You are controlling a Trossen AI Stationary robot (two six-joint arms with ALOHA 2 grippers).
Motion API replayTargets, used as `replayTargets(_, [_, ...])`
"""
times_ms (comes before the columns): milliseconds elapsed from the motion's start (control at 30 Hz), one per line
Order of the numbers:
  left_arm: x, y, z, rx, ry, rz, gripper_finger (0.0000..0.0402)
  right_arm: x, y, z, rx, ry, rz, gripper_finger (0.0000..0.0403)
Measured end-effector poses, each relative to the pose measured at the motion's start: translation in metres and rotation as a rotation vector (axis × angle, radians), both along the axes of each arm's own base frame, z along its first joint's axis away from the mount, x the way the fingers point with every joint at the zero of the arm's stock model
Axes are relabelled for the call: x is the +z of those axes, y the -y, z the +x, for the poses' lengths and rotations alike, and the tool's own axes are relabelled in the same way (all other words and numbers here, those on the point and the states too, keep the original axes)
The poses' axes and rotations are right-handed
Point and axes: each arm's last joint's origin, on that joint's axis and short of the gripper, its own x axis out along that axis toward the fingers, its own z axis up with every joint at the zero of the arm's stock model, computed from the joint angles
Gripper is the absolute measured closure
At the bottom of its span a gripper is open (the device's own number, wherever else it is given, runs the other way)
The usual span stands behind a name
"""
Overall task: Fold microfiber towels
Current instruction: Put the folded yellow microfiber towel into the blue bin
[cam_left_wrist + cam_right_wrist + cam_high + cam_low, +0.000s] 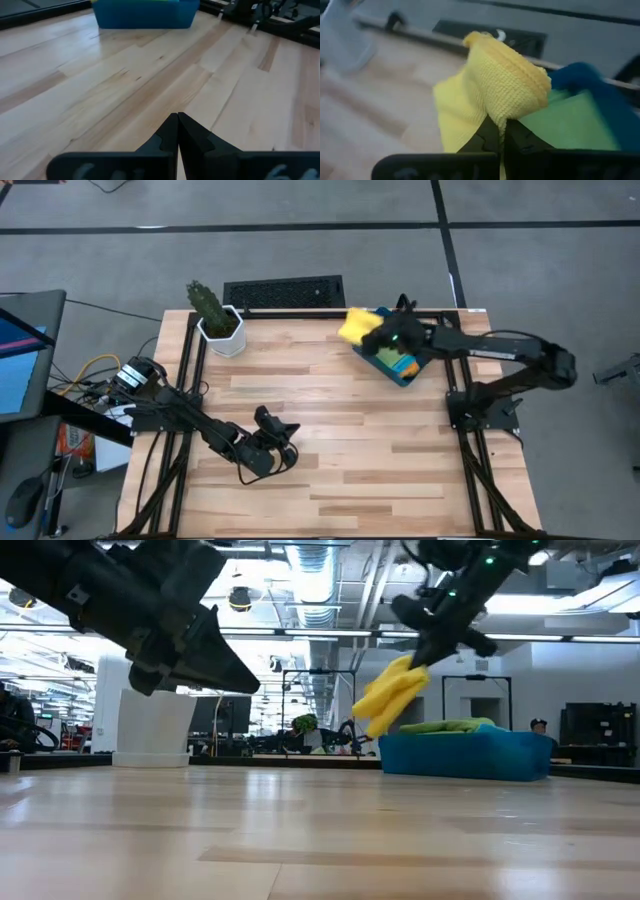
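Note:
My right gripper (378, 332) is shut on a bright yellow towel (392, 695) that hangs bunched in the air beside the bin's left end. The blue bin (465, 755) stands at the table's far right and holds a green towel (570, 125) and something orange (405, 365). My left gripper (177, 120) hovers shut over bare wood near the table's front left, holding nothing; it also shows in the low view (240, 680). My right gripper pinches a bunched fold of the yellow towel (502, 117) between its two fingers, with several layers bulging above the fingertips. The fingers slant down from the table's right side. The towel (385, 710) is lifted clear of bin and table, hanging slack below the fingers.
A cactus in a white pot (215, 320) stands at the far left corner, and a black grille (283, 290) lies beyond the far edge. The wooden tabletop (340, 430) between the two arms is open.

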Motion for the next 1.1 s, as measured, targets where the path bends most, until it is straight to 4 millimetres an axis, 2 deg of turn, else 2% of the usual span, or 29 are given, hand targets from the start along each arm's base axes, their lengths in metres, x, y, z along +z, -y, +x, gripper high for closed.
replayTargets(67, [-0.001,-0.001,-0.001,0.007,-0.008,0.004,0.0402,0.0,0.01,-0.017,-0.059,0.024,0.005,0.0387])
replayTargets(167, [-0.001,-0.001,-0.001,0.007,-0.01,0.005,0.0401,-0.015,0.015,-0.039,-0.138,0.041,0.025,0.0387])
replayTargets(400, [-0.001,-0.001,-0.001,0.013,-0.009,0.008,0.0401,-0.068,0.004,-0.069,-0.232,0.073,0.124,0.0387])
replayTargets(500, [-0.001,-0.001,-0.001,0.006,-0.012,-0.001,0.0401,-0.079,0.0,-0.077,-0.257,0.078,0.147,0.0383])
replayTargets(633, [-0.001,-0.001,-0.001,0.008,-0.009,-0.006,0.0401,-0.081,-0.002,-0.081,-0.251,0.075,0.148,0.0368])
replayTargets(833, [-0.001,-0.001,-0.001,0.01,-0.008,-0.008,0.0401,-0.073,-0.001,-0.087,-0.238,0.097,0.12,0.0332])
replayTargets(1100, [-0.001,-0.001,-0.001,0.01,-0.005,-0.01,0.0401,-0.053,-0.009,-0.104,-0.197,0.149,0.062,0.022])
